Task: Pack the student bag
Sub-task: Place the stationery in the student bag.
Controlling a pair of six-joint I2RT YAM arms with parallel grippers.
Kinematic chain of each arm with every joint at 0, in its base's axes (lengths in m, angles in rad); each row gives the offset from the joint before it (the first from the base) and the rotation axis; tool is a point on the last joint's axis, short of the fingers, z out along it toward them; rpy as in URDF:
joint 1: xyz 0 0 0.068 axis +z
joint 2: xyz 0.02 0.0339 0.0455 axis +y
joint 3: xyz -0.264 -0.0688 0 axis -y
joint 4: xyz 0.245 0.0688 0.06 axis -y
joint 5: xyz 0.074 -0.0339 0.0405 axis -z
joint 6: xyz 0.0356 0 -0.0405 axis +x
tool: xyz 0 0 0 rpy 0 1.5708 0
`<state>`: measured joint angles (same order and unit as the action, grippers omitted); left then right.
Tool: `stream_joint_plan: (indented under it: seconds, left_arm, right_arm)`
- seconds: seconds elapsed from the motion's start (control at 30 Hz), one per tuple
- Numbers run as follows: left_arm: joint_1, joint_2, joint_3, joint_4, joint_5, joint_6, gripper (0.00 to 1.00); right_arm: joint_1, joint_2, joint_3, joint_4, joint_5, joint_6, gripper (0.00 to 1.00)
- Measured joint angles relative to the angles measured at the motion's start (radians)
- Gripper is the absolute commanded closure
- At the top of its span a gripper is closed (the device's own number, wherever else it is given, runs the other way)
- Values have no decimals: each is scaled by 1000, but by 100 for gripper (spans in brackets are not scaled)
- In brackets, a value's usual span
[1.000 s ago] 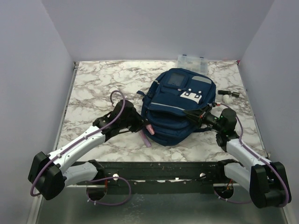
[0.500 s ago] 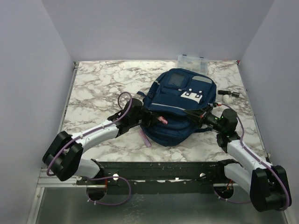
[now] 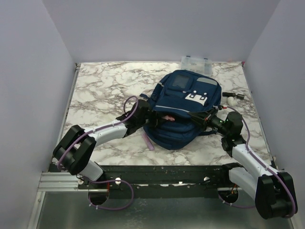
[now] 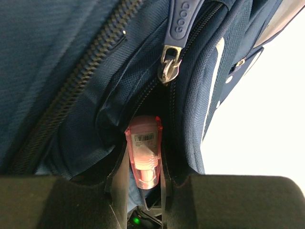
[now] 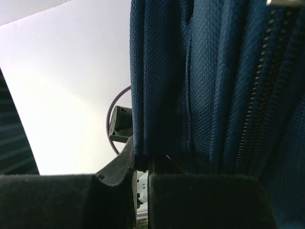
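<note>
From above, the student bag (image 3: 183, 112) lies in the middle of the marble tabletop (image 3: 100, 90).

Left wrist view: the left fingers (image 4: 118, 183) are clenched on a pink tube (image 4: 144, 155), right at the bag's open zip.

Right wrist view: the right fingers (image 5: 121, 167) pinch a fold of the bag's fabric.

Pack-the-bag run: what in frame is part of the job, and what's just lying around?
In the job: student bag; pink labelled stick in left pincer, at the open zip; right pincer pinching bag fabric.
Lying about: clear compartment box; small black-and-white item right of bag; lilac stick at bag's near edge.
</note>
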<state>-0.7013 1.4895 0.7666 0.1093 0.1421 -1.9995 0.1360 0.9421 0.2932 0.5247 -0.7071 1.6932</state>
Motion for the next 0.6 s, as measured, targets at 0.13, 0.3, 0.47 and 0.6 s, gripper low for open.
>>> stream_joint_plan:
  seconds: [0.13, 0.3, 0.47, 0.6]
  left_arm:
    - [2, 21, 27, 5, 0, -27, 84]
    - [7, 35, 48, 9, 0, -39, 49]
    - [11, 34, 58, 10, 0, 17, 32]
    - [12, -16, 39, 14, -3, 120, 30]
  right_arm:
    - [0, -1, 0, -2, 6, 0, 100]
    - [0, -3, 0, -5, 12, -1, 100]
    - [0, -5, 0, -5, 15, -2, 100]
    - [0, -5, 0, -5, 16, -4, 100]
